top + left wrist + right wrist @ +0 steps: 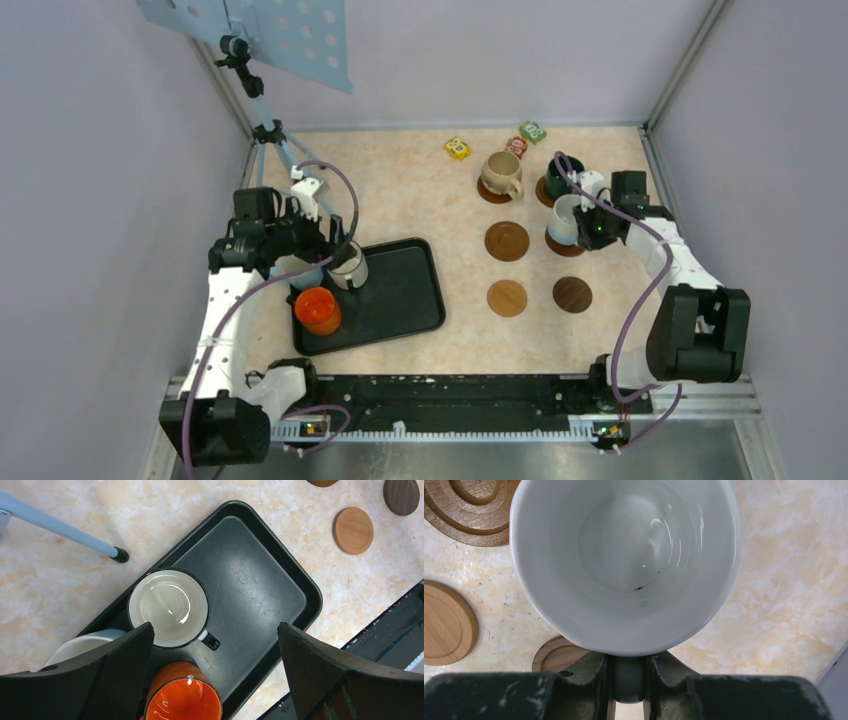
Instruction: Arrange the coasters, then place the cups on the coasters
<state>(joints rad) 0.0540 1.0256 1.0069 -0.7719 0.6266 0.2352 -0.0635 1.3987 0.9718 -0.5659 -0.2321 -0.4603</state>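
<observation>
Coasters: six on the table (400,190), right half, in two columns of three rows.
- Far row: both taken. beige mug (500,173) on the left one, dark green mug (563,176) on the right one.
- Middle row: left coaster (507,241) is bare, dark, with ring grooves. The right coaster (566,247) has the white mug (564,218) over it.
- Near row: light coaster (507,298) and dark coaster (572,295), both bare.

Right gripper (592,222): nearly closed, pinched on the white mug's handle. The wrist view shows its fingers (574,690) clamped on either side of the handle, just below the rim. A coaster edge peeks out from under the mug. Can't tell whether the base sits on the coaster or hangs just above it.

Left gripper (215,630): jaws spread wide, holding nothing, hanging over the left end of the black tray (400,290). Three mugs stand at that end:
- dark-rimmed white mug (168,607), upright.
- orange mug (182,700), just beside it on the near side.
- pale mug (82,645), with a bit of light blue showing, mostly hidden behind the gripper's finger.

Right half of the tray is bare.

yellow block (457,148), red block (516,146) and green block (532,131) sit by the far edge, beyond the beige mug. tripod (270,130) stands at far left, one leg down on the table near the tray.
</observation>
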